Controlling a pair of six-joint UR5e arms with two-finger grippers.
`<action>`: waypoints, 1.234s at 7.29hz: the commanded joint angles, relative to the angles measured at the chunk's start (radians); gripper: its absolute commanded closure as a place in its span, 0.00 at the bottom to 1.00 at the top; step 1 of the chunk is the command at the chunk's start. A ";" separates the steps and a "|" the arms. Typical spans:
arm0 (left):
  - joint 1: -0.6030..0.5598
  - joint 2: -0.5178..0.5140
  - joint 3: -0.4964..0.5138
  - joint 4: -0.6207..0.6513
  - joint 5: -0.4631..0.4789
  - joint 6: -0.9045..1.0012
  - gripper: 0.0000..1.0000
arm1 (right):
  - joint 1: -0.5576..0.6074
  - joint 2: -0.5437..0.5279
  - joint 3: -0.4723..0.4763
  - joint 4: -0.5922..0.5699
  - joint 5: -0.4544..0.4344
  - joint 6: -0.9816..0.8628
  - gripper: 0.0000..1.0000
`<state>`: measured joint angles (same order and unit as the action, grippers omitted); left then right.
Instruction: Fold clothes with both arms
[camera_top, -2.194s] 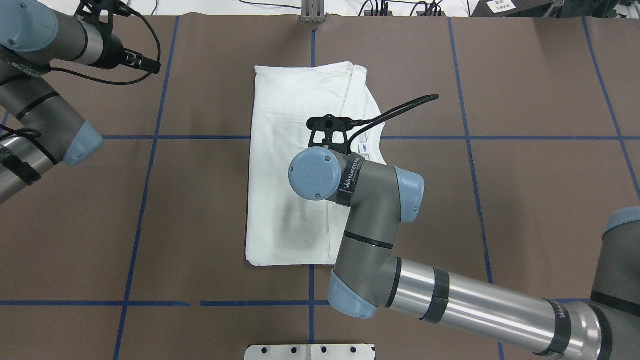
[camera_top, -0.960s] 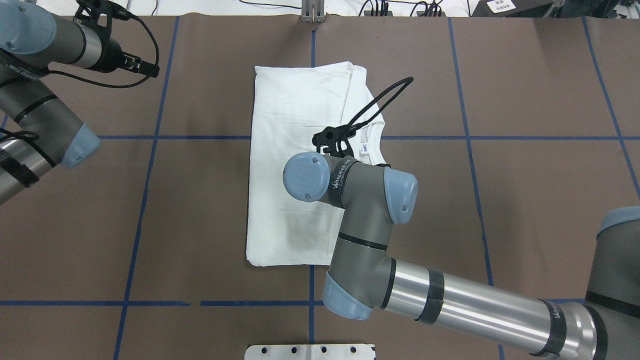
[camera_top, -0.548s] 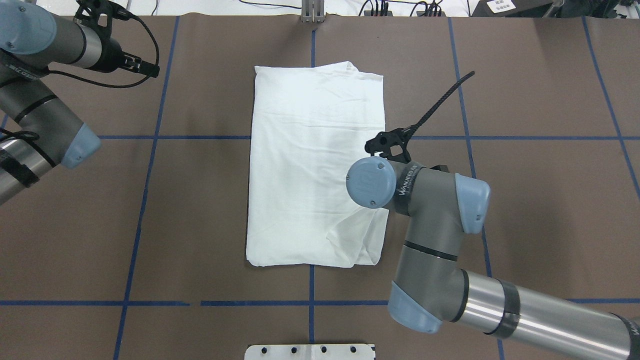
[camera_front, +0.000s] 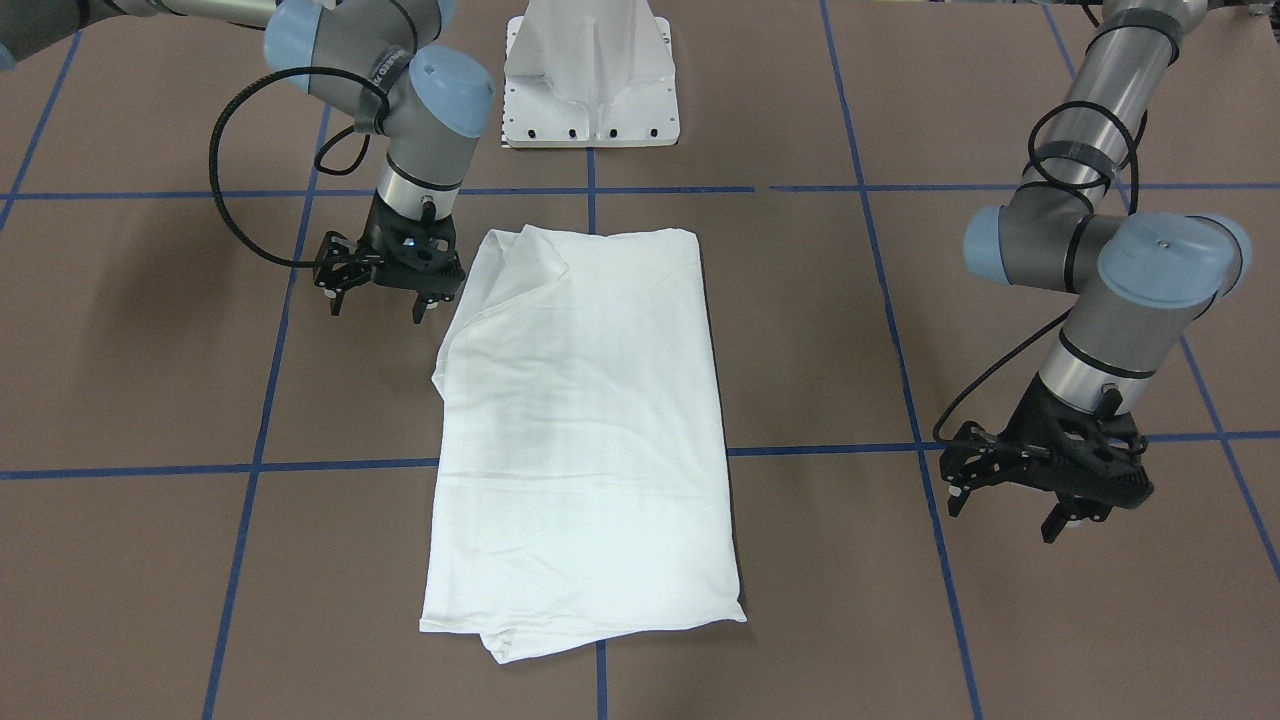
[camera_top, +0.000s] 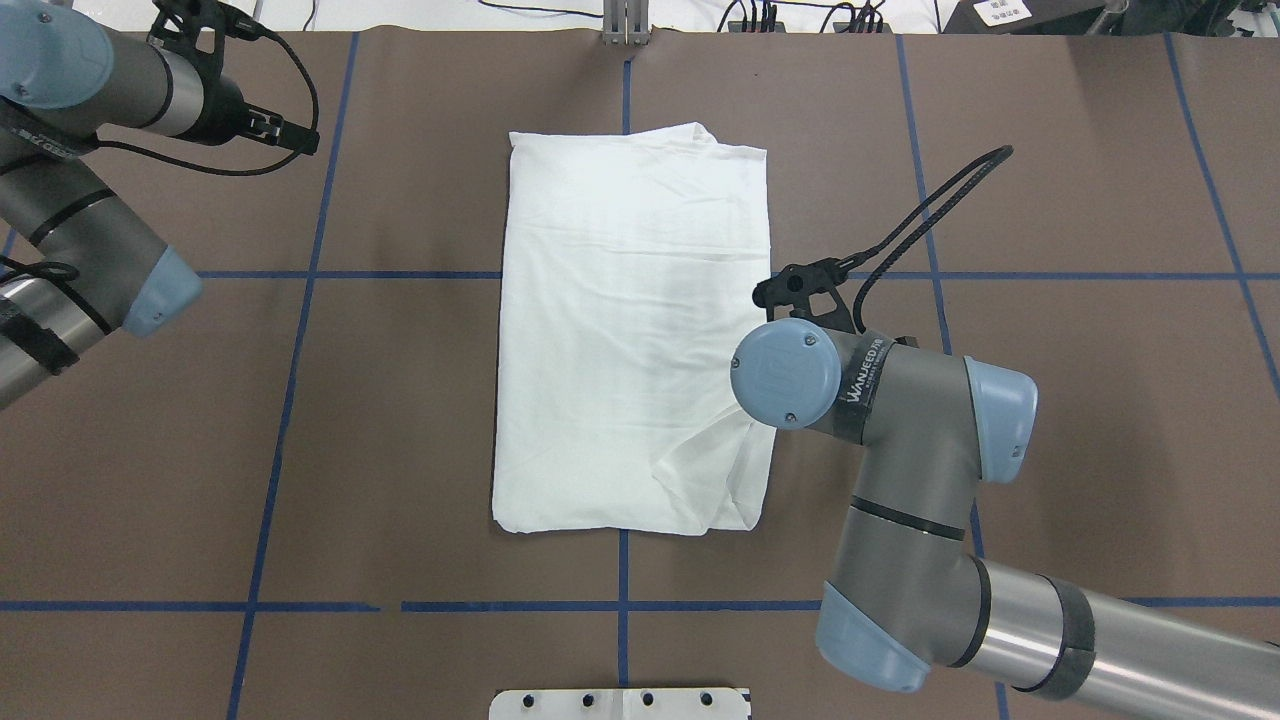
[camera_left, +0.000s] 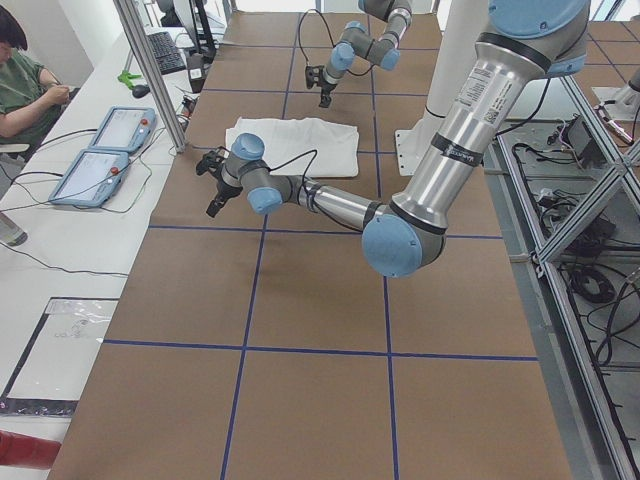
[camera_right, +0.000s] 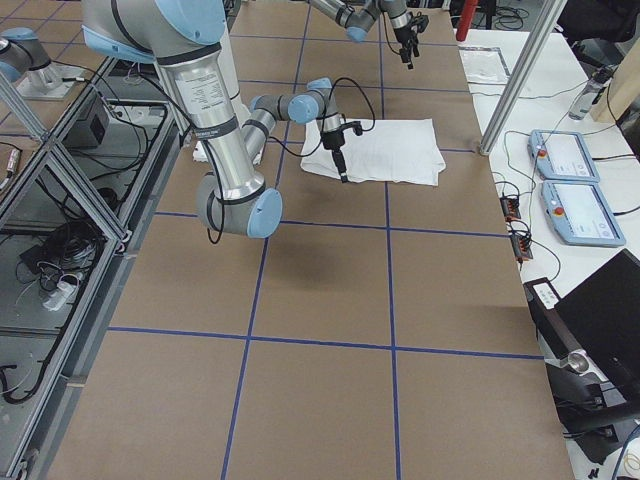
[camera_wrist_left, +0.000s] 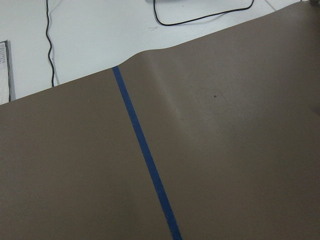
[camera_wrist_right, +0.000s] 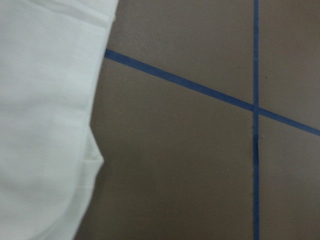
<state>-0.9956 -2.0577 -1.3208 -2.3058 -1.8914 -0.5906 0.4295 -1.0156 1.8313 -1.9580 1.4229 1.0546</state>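
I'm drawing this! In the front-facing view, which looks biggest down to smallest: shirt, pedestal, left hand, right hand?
1. Shirt.
2. Pedestal and left hand: about alike; the edge cuts off the pedestal.
3. Right hand, but it is farther away, so unsure.

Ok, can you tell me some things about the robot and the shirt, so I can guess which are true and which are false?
1. The shirt lies folded on the table. True.
2. The right claw is gripping the shirt. False: it is open, beside the shirt's edge, holding nothing.
3. The left claw is over bare table, away from the shirt. True.
4. Black writing shows on the shirt's top. False: only plain white shows.
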 joint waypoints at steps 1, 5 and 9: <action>0.000 0.001 0.000 -0.001 0.000 0.000 0.00 | -0.061 0.092 -0.006 0.059 0.042 0.167 0.00; -0.002 0.017 -0.034 0.002 -0.002 0.000 0.00 | -0.136 0.228 -0.203 0.103 0.033 0.277 0.00; -0.002 0.019 -0.037 0.002 -0.002 0.000 0.00 | -0.173 0.221 -0.210 0.027 0.030 0.277 0.00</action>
<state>-0.9971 -2.0391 -1.3573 -2.3044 -1.8929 -0.5906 0.2653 -0.7961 1.6227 -1.8916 1.4531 1.3312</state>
